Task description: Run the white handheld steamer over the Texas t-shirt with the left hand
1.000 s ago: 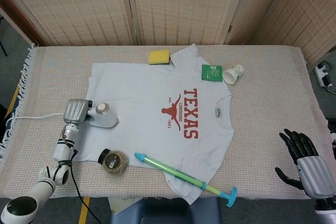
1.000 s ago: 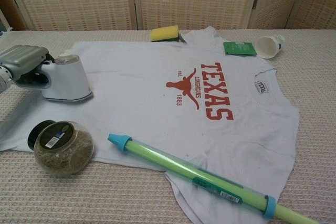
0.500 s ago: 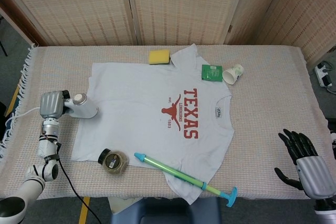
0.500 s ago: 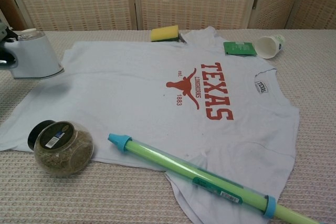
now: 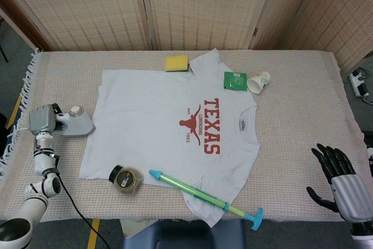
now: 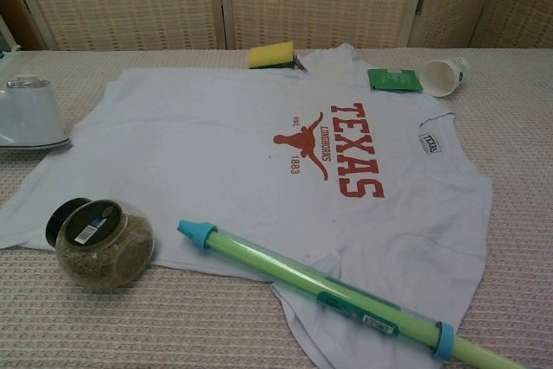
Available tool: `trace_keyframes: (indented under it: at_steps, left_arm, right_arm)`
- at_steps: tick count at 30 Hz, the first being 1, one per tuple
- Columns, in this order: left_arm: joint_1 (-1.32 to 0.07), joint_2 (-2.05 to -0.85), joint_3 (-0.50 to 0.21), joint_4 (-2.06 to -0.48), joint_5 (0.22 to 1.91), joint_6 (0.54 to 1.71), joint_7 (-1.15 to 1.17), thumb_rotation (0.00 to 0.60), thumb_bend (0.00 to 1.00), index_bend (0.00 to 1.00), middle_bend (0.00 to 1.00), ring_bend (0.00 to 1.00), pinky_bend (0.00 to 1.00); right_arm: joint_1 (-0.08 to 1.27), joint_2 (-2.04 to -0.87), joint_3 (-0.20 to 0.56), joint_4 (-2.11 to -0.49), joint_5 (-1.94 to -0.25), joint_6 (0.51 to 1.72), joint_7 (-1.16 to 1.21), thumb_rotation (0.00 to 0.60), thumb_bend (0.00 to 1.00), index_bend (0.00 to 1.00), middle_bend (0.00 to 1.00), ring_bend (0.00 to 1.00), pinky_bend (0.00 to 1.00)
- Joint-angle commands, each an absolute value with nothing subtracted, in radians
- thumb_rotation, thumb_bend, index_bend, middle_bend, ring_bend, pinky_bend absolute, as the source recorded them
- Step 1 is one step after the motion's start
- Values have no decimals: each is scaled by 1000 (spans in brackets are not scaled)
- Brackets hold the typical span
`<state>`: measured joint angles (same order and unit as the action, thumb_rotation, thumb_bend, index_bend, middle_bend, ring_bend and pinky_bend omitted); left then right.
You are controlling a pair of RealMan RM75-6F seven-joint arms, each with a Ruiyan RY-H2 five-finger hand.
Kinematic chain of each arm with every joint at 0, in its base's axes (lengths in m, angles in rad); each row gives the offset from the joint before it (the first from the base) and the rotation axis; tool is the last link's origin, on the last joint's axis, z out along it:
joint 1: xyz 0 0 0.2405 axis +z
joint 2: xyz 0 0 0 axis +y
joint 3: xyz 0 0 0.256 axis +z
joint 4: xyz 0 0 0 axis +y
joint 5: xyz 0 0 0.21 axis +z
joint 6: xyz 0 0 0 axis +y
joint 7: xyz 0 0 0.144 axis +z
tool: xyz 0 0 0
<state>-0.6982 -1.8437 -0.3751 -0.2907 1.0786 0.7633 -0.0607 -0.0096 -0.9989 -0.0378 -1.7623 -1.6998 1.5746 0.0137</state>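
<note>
While off shirt (image 5: 169, 126), steamer (image 5: 76, 123) in L hand (image 5: 43, 121).

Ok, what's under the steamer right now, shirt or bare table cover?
The white steamer, held by the left hand, sits on the woven table cover, just off the t-shirt's edge. Its soleplate is hidden.

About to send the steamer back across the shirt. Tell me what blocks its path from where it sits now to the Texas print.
Nothing visible blocks a straight pass. The white steamer, held by the left hand, sits on the tablecloth just off the t-shirt. The jar and green tube lie along the shirt's near edge, to the side of that line.
</note>
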Motion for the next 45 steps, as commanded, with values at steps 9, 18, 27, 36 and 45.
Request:
trace_keyframes:
  at_steps: [9,18,27,36,45]
  left_arm:
    - [-670,-1773,-343,-394,1112,757,-61,600,88,0,0,0,211]
    - [-629,-1658,-349,-586,1060,770,99,600,0,0,0,0,111]
    - [-551,-1538,-343,-833,991,858,249,600,0,0,0,0,107]
    - [-485,-1408,-281,-1049,1096,961,193,600,29,0,1,5,149]
    - [-411,-1213,-194,-1341,1173,986,152,600,238,97,121,120,182]
  right_arm:
    - [-5,-999,-36,-1766,-1700,1569,13,600,232,0,15,0,0]
    - [-12,-995,-36,-1759,-1700,1582,29,600,232,0,15,0,0]
    - [-3,-1000,-34,-1751,-1702,1571,40,600,233,0,15,0,0]
    - [1,-1002,-34,-1742,-1697,1565,50,600,232,0,15,0,0]
    - [8,-1010,-32,-1727,-1687,1552,75,600,232,0,16,0,0]
